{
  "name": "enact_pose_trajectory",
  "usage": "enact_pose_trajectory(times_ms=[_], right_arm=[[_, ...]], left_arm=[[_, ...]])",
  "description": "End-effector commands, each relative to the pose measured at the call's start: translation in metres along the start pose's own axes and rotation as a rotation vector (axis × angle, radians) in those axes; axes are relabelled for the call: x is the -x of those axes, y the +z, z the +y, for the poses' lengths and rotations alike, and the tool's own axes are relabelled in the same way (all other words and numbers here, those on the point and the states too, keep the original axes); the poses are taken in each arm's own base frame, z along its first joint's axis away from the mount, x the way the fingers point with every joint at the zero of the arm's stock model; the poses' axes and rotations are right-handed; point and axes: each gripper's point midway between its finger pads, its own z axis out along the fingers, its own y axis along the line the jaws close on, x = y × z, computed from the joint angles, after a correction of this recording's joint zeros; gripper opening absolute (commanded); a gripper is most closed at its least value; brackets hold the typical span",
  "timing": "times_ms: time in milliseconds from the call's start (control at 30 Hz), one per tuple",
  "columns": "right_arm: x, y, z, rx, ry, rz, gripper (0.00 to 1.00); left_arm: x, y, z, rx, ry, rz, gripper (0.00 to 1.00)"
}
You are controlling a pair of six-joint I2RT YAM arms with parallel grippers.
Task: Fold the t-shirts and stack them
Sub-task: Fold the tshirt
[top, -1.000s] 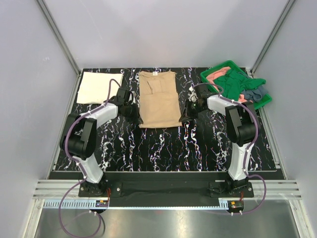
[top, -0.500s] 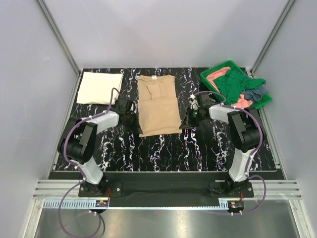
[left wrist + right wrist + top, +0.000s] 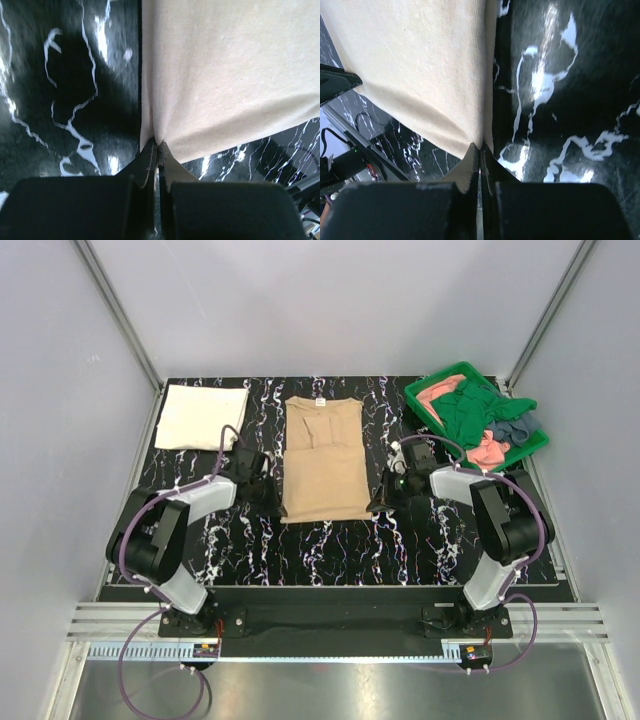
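Marble counter [image 3: 330,550] — tan t-shirt [image 3: 322,460] lies lengthwise fore-aft, left jaws and right jaws pinching its near corners.

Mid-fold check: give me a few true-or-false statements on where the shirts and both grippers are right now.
1. The left gripper and the right gripper are each shut on a near corner of the tan shirt. True.
2. The cream-white shirt lies in the green tray. False: it lies folded on the table, far left.
3. The tan shirt lies between the two arms. True.
4. The green tray is empty. False: it holds the dark green shirt, the salmon-pink shirt and the grey-blue shirt.
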Motion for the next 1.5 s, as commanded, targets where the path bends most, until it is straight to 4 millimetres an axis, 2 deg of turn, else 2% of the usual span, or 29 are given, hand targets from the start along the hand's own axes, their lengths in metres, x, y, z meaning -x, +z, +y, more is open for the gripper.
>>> enact_pose_trajectory(times_ms=[0, 200, 300, 367, 433, 467, 567, 700, 733, 800, 900, 1033, 1300, 1333, 1467], right_arm=[[0.001, -0.011, 0.006, -0.002, -0.038, -0.046, 0.00], [-0.026, -0.016, -0.001, -0.022, -0.013, -0.015, 0.00], [-0.040, -0.020, -0.010, -0.050, 0.019, -0.003, 0.00], [-0.045, -0.024, -0.011, -0.062, 0.031, 0.000, 0.06], [-0.052, -0.028, -0.014, -0.084, 0.048, 0.017, 0.12], [-0.053, -0.029, -0.015, -0.096, 0.064, 0.015, 0.20], [-0.057, -0.041, -0.019, -0.155, 0.126, -0.002, 0.38], [-0.061, -0.058, -0.009, -0.155, 0.249, -0.061, 0.45], [-0.068, -0.058, -0.013, -0.168, 0.292, -0.067, 0.46], [-0.068, -0.061, -0.006, -0.143, 0.363, -0.105, 0.48], [-0.074, -0.059, -0.010, -0.128, 0.424, -0.147, 0.50], [-0.069, -0.055, -0.005, -0.071, 0.453, -0.184, 0.52], [-0.073, -0.035, -0.013, -0.056, 0.481, -0.175, 0.52], [-0.067, -0.034, -0.007, -0.020, 0.466, -0.195, 0.52], [-0.067, -0.028, -0.006, -0.004, 0.477, -0.206, 0.52]], left_arm=[[-0.008, -0.010, 0.006, 0.030, 0.016, -0.022, 0.00], [-0.034, -0.014, -0.011, -0.020, 0.096, 0.031, 0.00], [-0.043, -0.017, -0.008, -0.005, 0.096, 0.025, 0.09], [-0.047, -0.021, -0.007, -0.007, 0.093, 0.020, 0.10], [-0.048, -0.025, -0.008, -0.014, 0.096, 0.014, 0.23], [-0.049, -0.026, -0.007, -0.009, 0.097, 0.016, 0.28], [-0.052, -0.032, -0.009, -0.025, 0.105, 0.017, 0.32], [-0.056, -0.042, -0.014, -0.056, 0.096, -0.018, 0.46], [-0.059, -0.042, -0.014, -0.065, 0.093, -0.021, 0.50], [-0.061, -0.047, -0.022, -0.115, 0.075, -0.034, 0.54], [-0.065, -0.044, -0.025, -0.155, 0.034, -0.052, 0.57], [-0.073, -0.033, -0.023, -0.190, -0.019, -0.042, 0.57], [-0.075, -0.023, -0.010, -0.127, -0.047, -0.049, 0.54], [-0.076, -0.023, -0.009, -0.124, -0.047, -0.046, 0.53], [-0.077, -0.020, -0.001, -0.088, -0.036, -0.047, 0.48]])
